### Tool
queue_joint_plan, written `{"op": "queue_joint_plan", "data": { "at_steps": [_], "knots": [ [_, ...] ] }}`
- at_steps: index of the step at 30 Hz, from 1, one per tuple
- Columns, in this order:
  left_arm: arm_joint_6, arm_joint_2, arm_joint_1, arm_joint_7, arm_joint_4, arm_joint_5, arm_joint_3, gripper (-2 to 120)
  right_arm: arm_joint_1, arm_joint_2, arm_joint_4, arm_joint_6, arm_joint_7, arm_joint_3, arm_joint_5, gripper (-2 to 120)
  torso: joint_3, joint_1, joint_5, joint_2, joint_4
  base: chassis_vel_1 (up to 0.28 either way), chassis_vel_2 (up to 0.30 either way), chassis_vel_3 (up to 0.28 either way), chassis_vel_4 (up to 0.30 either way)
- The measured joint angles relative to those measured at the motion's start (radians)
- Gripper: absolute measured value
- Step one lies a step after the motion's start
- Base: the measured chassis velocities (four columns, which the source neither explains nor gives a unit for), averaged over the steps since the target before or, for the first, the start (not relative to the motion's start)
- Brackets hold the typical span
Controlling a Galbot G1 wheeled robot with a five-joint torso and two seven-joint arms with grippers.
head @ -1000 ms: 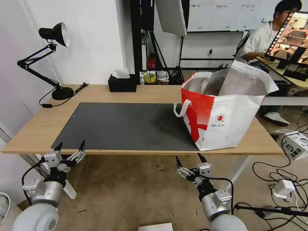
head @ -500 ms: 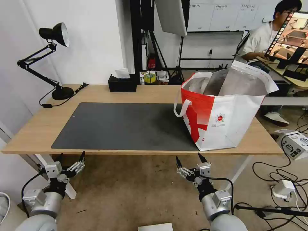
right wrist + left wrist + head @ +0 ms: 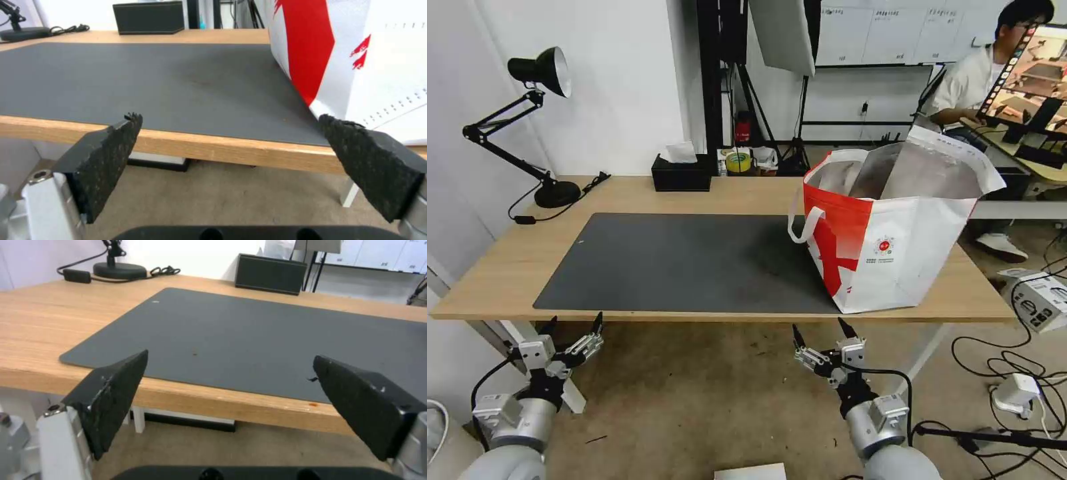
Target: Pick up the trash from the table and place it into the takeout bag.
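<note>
1. I am seeing the left gripper (image 3: 572, 325) sitting lower than a second ago, when its tips were overlapping the table (image 3: 507, 267) edge; now it is hanging just below that edge, fingers spread and empty.
2. The right gripper (image 3: 820, 329) is holding the same spot below the front edge, jaws wide apart, nothing between them.
3. The takeout bag (image 3: 894, 253) is standing upright on the table's right end, its corner resting on the dark grey mat (image 3: 694, 263), mouth gaping, foil lining showing.
4. I am unable to see the bag's contents; its walls are hiding them.
5. The black tissue box (image 3: 680, 175) is sitting at the far edge.
</note>
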Motion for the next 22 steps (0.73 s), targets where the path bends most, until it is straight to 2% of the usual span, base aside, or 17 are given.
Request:
{"op": "queue_joint_plan", "data": {
  "at_steps": [22],
  "knots": [
    [0.002, 0.001, -0.001, 0.0, -0.001, -0.002, 0.001, 100, 0.0, 0.0, 0.0, 0.0, 0.0, 0.0, 0.0, 100, 0.0, 0.0, 0.0, 0.0, 0.0, 0.0, 0.0, 0.0, 0.0]
  ]
}}
